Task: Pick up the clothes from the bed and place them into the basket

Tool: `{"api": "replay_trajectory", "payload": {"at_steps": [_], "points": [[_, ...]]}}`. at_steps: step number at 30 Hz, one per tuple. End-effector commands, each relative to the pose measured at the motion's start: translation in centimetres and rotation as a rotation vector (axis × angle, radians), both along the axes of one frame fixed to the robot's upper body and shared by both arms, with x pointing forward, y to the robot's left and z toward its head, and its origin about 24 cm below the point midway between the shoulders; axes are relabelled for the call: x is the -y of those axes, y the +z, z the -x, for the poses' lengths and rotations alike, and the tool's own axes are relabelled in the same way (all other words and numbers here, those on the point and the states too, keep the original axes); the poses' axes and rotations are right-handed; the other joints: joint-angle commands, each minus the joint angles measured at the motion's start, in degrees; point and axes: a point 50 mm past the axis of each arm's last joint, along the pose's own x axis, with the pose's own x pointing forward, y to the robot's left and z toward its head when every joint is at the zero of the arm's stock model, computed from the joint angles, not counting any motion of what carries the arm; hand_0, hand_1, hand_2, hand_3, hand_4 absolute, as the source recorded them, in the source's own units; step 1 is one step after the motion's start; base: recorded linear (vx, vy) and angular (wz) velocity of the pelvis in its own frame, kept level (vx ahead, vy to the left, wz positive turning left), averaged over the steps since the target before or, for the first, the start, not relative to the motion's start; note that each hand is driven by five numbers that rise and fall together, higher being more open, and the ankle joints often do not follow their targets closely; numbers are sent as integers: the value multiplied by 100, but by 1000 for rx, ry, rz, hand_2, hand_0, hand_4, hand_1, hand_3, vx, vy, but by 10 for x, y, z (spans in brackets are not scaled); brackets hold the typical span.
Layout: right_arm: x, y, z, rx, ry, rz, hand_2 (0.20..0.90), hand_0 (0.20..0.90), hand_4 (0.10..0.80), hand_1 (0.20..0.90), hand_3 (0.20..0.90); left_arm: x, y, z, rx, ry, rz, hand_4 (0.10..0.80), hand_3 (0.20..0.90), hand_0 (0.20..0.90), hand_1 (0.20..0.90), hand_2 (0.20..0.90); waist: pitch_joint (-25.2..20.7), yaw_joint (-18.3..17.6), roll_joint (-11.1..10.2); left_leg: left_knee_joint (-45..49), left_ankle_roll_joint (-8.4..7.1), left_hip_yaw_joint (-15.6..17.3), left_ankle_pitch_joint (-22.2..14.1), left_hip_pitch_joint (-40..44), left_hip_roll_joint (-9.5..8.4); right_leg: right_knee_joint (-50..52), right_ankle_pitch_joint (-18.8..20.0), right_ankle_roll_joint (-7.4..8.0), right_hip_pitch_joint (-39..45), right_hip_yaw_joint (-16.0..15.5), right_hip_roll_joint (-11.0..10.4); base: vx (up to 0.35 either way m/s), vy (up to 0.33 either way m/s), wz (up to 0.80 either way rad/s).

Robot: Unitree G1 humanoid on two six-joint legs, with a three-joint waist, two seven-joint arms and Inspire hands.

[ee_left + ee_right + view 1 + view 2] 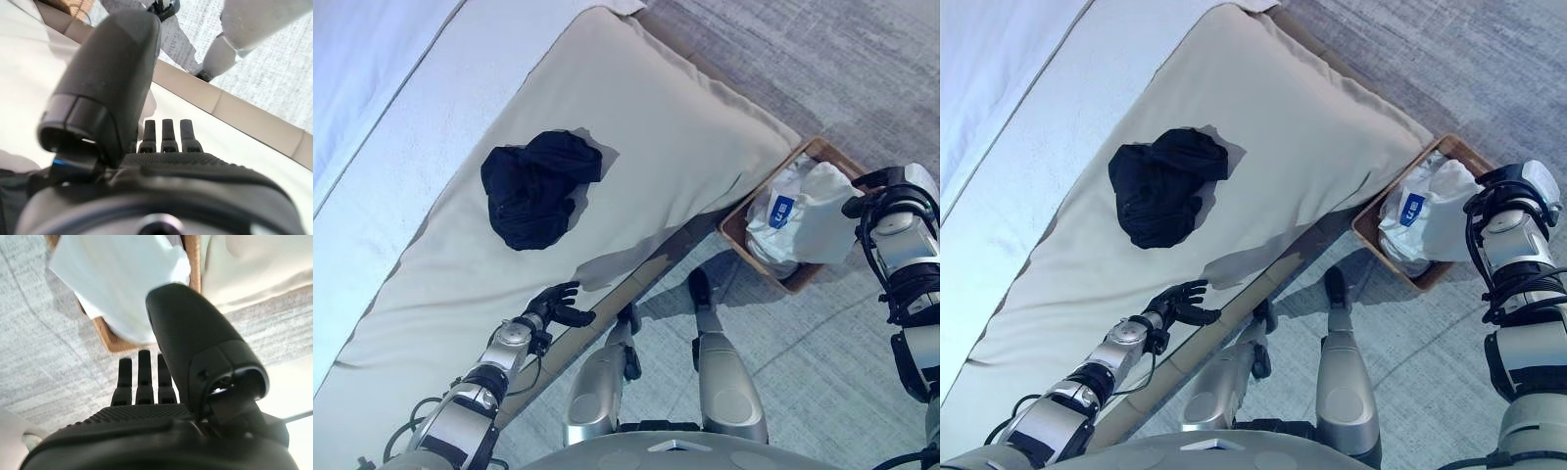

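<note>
A crumpled black garment (536, 186) lies on the beige bed cover (666, 117), near the middle of it. On the floor beside the bed's corner stands a brown basket (822, 148) with a white garment (813, 220) bulging out over its rim. My right hand (867, 199) hovers at the basket's outer side, just against the white cloth (117, 279). Its fingers (143, 377) are straight, so it is open. My left hand (556, 305) is open at the bed's near edge, well short of the black garment, with nothing in it.
A white sheet (372, 59) covers the far left part of the bed. Grey carpet (822, 59) surrounds the basket. The bed's tan side rail (230, 105) runs along the near edge.
</note>
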Motion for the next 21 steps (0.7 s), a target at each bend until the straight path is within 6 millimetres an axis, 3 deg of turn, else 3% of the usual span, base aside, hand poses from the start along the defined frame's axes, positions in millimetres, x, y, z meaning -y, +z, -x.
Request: {"api": "replay_trajectory", "payload": {"at_steps": [1,8,11,15,18,21], "points": [[2,39,-7,95,15,106,900,900,800,900,900,-19,-1,8,-17,18,-35,800,900,900,900,900,-183,-24,-390,65,-13,-253,-445,98,-264,530,-441,-73,-183,-467,-120,35,36,1],[-12,23,1,85,107,96,900,900,800,900,900,-29,-9,23,-38,108,-15,800,900,900,900,900,-299,4,-692,26,5,-253,-479,237,-231,505,-432,-46,-16,-568,-101,63,42,9],[-18,29,1,119,153,150,900,900,800,900,900,-32,-12,30,-48,141,-10,800,900,900,900,900,-357,71,-829,40,29,-281,-500,279,-229,503,-453,-37,102,-631,-99,86,52,18],[-63,60,-7,265,369,226,900,900,800,900,900,-36,-20,45,-81,197,-4,800,900,900,900,900,-450,205,-1030,51,71,-363,-524,340,-257,486,-464,-12,272,-741,-115,110,125,19],[-114,77,-12,319,610,307,900,900,800,900,900,-36,-28,56,-115,257,22,800,900,900,900,900,-540,384,-1176,26,119,-511,-511,360,-327,452,-479,17,408,-811,-127,118,208,20],[-132,79,-19,257,714,344,900,900,800,900,900,-35,-32,62,-137,268,34,800,900,900,900,900,-605,656,-1267,61,173,-748,-497,330,-406,520,-536,17,482,-956,-185,104,178,33]]}}
